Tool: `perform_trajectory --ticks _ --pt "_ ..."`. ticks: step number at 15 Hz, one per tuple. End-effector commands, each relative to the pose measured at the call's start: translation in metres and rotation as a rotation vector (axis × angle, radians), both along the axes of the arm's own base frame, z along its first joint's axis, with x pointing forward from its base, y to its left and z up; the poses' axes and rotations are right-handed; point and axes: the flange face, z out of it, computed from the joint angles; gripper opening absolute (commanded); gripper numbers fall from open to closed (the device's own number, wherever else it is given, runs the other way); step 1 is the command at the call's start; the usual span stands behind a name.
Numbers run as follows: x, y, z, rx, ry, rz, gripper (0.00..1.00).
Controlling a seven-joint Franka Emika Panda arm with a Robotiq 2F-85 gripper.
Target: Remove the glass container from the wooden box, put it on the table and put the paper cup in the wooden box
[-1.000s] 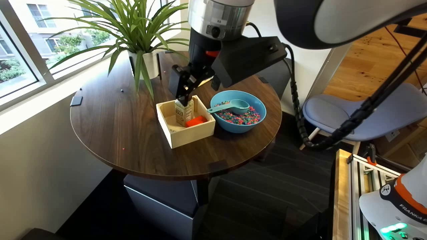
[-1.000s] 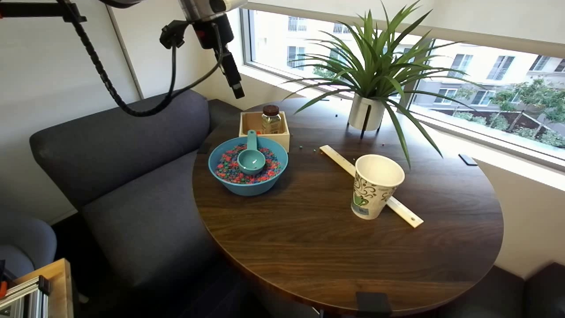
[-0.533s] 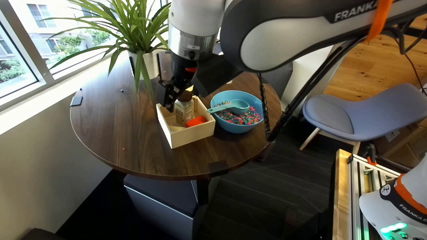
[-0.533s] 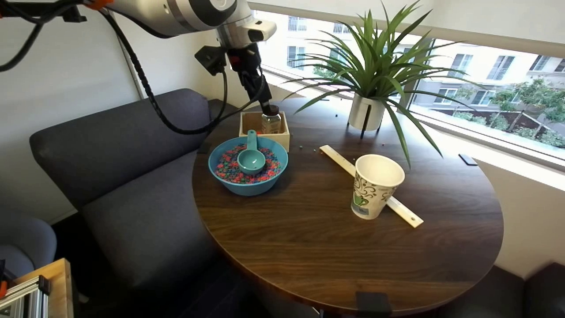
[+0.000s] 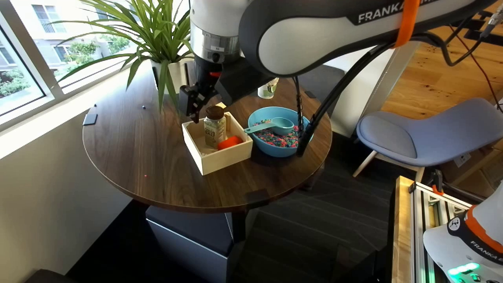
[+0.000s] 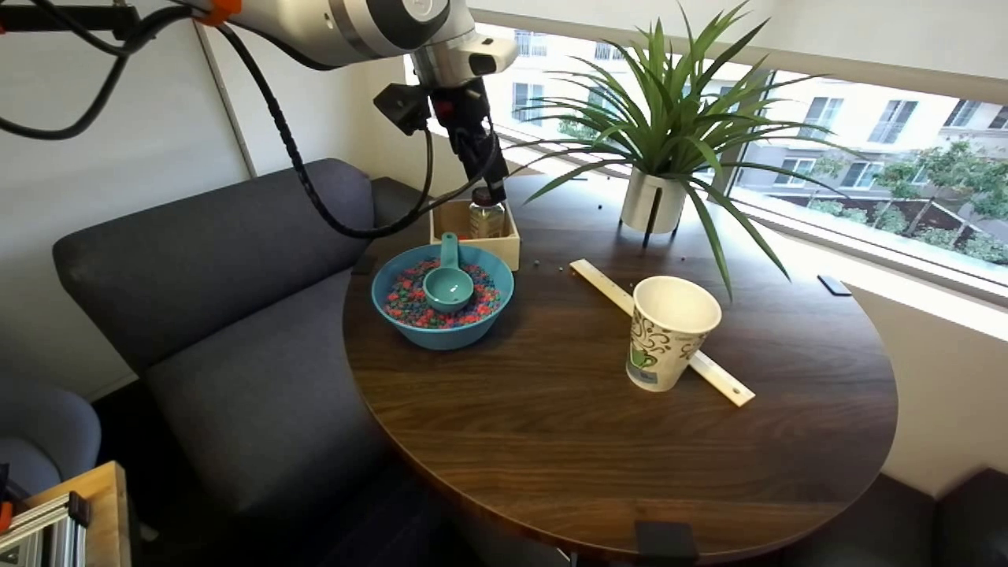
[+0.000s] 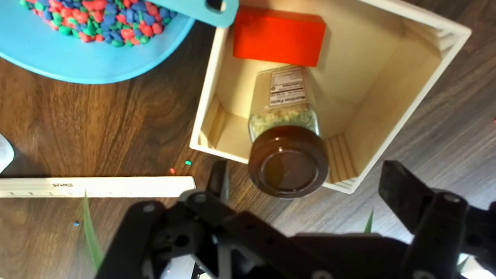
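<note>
The glass container (image 5: 215, 133) is a small jar with a brown lid. It stands upright in the wooden box (image 5: 228, 159); the jar (image 6: 487, 220) and box (image 6: 505, 250) also show in an exterior view. My gripper (image 5: 193, 114) is just above the box's far side, beside the lid; it also shows there (image 6: 494, 189). In the wrist view my gripper (image 7: 305, 166) is open and empty, its fingers spread wider than the lid of the jar (image 7: 285, 99). The paper cup (image 6: 669, 339) stands upright on the table (image 6: 551, 441), away from the box; it is partly hidden in an exterior view (image 5: 268, 89).
An orange block (image 7: 279, 37) lies in the box beside the jar. A blue bowl (image 6: 442, 337) of coloured bits with a teal scoop (image 6: 449, 287) stands against the box. A ruler (image 6: 602, 283) lies by the cup. A potted plant (image 6: 654, 206) stands near the window.
My gripper has come down to the box, close to the jar's lid. The box and jar have shifted very slightly. The cup has not moved.
</note>
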Motion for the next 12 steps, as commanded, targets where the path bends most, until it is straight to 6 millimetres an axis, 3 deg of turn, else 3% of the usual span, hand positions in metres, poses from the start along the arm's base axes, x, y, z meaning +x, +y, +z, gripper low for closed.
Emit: perform_trajectory --ticks 1,4,12 --pt "0.0 0.0 0.002 -0.001 0.002 0.005 1.0" --pt "0.001 -0.001 0.002 0.0 0.003 0.011 1.0" --pt "0.009 -0.023 -0.025 0.087 0.098 0.11 0.99"
